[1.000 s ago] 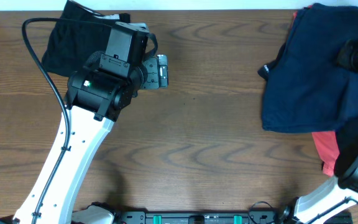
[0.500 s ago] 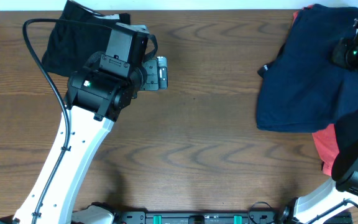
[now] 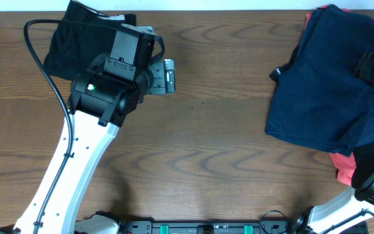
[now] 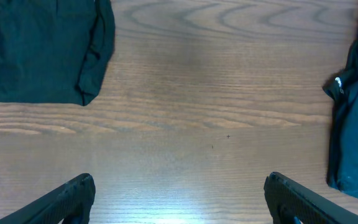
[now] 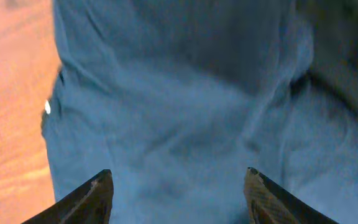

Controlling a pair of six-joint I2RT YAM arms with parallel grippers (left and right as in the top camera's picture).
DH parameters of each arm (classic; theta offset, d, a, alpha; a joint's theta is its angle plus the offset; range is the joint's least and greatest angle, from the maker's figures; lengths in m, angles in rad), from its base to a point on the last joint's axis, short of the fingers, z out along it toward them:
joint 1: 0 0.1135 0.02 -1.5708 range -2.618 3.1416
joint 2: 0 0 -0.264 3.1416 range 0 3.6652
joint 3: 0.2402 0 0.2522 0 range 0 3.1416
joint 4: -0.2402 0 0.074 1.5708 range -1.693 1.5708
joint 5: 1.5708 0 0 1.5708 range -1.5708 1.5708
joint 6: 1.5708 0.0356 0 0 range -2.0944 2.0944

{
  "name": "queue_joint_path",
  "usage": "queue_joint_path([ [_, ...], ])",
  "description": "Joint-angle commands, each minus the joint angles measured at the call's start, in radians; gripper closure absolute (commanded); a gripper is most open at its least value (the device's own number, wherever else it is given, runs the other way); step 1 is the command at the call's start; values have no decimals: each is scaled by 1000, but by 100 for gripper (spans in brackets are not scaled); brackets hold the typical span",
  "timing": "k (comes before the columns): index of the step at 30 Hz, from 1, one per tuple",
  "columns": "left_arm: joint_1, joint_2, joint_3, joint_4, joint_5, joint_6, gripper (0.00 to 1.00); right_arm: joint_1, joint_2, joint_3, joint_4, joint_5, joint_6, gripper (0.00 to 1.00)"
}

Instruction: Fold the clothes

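Four garments lie on a brown wooden table (image 3: 226,143), seen from overhead. Largest is a pair of navy-blue shorts (image 3: 330,91), spread loosely and wrinkled at about 3 o'clock, close to the table's right edge. A coral-pink piece (image 3: 346,168) shows from under the shorts' lower edge at about 4 o'clock, and a sliver of the same colour shows at their top corner near 1 o'clock. A black garment (image 3: 76,39) lies flat at about 10 o'clock, well apart from the others, partly hidden under the left arm (image 3: 102,91). The right fingers (image 5: 89,198) are spread apart directly above the navy-blue shorts, whose blue folds fill the right wrist view; nothing is clamped between them. The left fingers (image 4: 67,198) are also spread wide and hold nothing; they hang over bare wood, with the black garment at 11 o'clock in the left wrist view and the edge of the navy-blue shorts at 3 o'clock. A black cable (image 3: 44,58) loops from the left arm across the black garment.
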Motion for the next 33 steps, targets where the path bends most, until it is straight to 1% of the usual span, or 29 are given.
queue_joint_path([
  [1, 5, 4, 16, -2, 6, -5, 11, -7, 34, -29, -43, 32, 29, 36],
  [4, 5, 4, 16, -2, 6, -5, 11, -8, 45, -75, -57, 96, 72, 40],
  [7, 5, 4, 16, -3, 6, -5, 11, -10, 45, -151, -37, 171, 130, 40],
  [12, 5, 4, 16, -5, 6, -5, 11, -27, 45, -265, 17, 175, 153, 42],
  [16, 5, 6, 16, -5, 6, -5, 11, -45, 45, -306, 27, 175, 152, 42],
  [22, 5, 27, 16, -5, 7, -5, 11, -50, 45, -320, 16, 172, 151, 44],
  [26, 5, 43, 16, -5, 14, -5, 11, -51, 44, -312, 8, 173, 148, 42],
  [33, 5, 45, 16, -2, 14, -5, 11, -49, 44, -198, -101, 168, 129, 39],
])
